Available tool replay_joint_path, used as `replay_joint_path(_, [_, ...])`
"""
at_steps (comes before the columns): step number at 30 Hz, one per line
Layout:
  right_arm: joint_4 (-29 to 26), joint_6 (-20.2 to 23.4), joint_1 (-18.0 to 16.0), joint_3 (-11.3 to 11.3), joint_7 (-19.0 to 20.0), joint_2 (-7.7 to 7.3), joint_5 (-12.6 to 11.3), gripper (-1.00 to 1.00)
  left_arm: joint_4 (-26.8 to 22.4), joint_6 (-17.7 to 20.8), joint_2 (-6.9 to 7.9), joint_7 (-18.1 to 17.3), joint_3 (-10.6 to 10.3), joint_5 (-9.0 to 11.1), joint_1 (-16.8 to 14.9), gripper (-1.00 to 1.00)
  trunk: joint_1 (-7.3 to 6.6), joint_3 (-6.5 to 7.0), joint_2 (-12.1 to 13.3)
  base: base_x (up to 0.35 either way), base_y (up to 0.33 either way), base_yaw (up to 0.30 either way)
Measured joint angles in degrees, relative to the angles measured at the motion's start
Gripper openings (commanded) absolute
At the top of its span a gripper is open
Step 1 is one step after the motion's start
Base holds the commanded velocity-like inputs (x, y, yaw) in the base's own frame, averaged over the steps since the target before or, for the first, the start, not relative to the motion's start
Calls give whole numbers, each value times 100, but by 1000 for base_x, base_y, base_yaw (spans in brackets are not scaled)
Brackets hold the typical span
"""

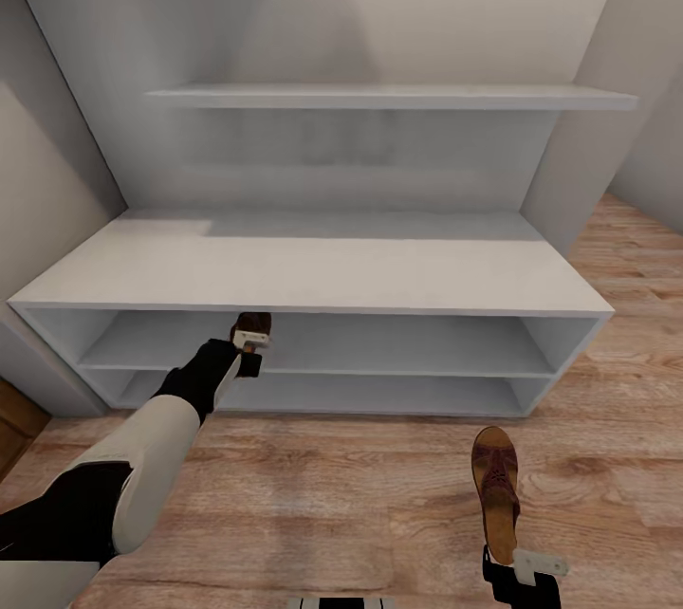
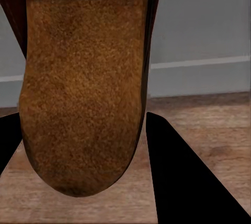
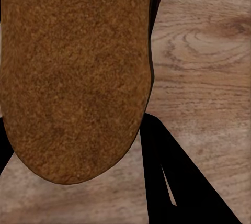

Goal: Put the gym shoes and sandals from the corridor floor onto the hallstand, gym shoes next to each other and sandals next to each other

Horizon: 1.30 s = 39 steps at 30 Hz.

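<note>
One sandal (image 1: 252, 324) sits in the left pincer (image 1: 250, 345), its dark toe end reaching to the front edge of the rack (image 1: 313, 277), at the mouth of the upper shelf opening. In the left wrist view that sandal's tan footbed (image 2: 83, 88) lies between the dark fingers (image 2: 183, 182), which close against its edges, with the floor (image 2: 209, 124) and the rack's pale base beyond.

The other sandal (image 1: 497, 493) is in the right pincer (image 1: 517, 569), stretching forward from it over the floor (image 1: 360, 495), well short of the rack. In the right wrist view its footbed (image 3: 73, 72) lies between the fingers (image 3: 172, 182), which are likewise closed on it, with wood planks past it.

The left pincer is at the rack, ahead of the right one and well apart from it.
</note>
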Motion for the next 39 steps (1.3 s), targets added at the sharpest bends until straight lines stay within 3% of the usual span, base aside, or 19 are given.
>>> replay_joint_path(13, [0,0,0,5,0,0,0,-100,-44,-67,20,-18,17,-1,3,-100,0,-1,0,0,0,0])
replay_joint_path(19, [1,1,1,3,5,0,-2,-100,-44,-59,21,-16,18,3,3,-100,132,-136,-239,0,0,0])
replay_joint_path(39, [0,0,0,5,0,0,0,-100,-63,-66,15,-5,5,0,3,-100,130,-174,-241,27,0,0])
